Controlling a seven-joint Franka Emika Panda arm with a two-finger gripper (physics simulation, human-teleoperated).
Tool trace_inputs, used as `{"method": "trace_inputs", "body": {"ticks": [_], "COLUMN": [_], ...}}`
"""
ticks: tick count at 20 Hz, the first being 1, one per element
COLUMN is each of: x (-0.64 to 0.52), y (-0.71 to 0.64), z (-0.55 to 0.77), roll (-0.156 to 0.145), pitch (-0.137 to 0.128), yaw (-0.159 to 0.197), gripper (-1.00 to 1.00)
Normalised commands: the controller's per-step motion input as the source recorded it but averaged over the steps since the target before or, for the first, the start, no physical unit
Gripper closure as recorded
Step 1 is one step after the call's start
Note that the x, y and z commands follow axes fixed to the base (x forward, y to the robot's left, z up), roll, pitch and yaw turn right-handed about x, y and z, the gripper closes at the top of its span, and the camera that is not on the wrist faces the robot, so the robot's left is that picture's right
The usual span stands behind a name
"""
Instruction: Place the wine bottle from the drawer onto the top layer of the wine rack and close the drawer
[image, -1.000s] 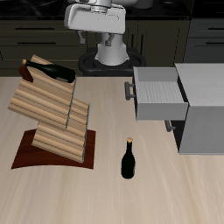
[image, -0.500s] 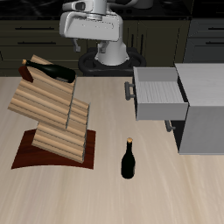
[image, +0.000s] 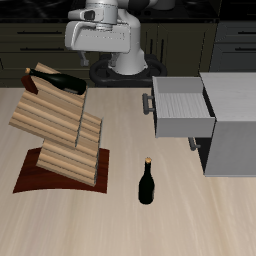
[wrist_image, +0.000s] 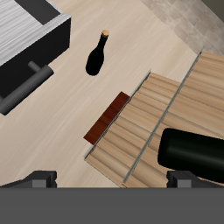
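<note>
A near-black wine bottle (image: 60, 81) lies on the top layer (image: 45, 100) of the wooden wine rack (image: 62, 135); the wrist view shows its dark body (wrist_image: 194, 149) on the slats (wrist_image: 149, 122). My gripper (wrist_image: 112, 181) hangs open and empty high above the rack, apart from the bottle. Its hand (image: 100, 32) sits far back over the table. The grey drawer (image: 182, 108) stands pulled out with nothing visible inside, its dark handle (image: 149, 104) toward the rack.
A second bottle (image: 147, 182) that looks alike stands upright on the table near the front edge, between rack and cabinet; it also shows in the wrist view (wrist_image: 97, 55). The grey cabinet (image: 232, 120) fills the table's side behind the drawer.
The gripper's hand has drifted sideways, away from the drawer side and toward the rack. Both bottles, the rack and the drawer have stayed put.
</note>
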Motion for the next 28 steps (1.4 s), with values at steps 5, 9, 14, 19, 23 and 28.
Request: {"method": "trace_inputs", "body": {"ticks": [5,9,14,19,23,28], "x": [0.03,0.17,0.13,0.17,0.13,0.13], "y": [-0.09,-0.15,-0.01,0.1,0.15,0.19], "z": [-0.04,-0.13,-0.12,-0.17,-0.08,-0.18], "roll": [-0.035,-0.041,-0.008,-0.003,0.021,0.016], "pitch": [-0.013,0.012,-0.011,0.006,-0.017,0.005], "yaw": [0.067,0.021,0.012,0.036,0.016,0.028], "gripper": [-1.0,-1.0,-1.0,-1.0,-1.0,-1.0]}}
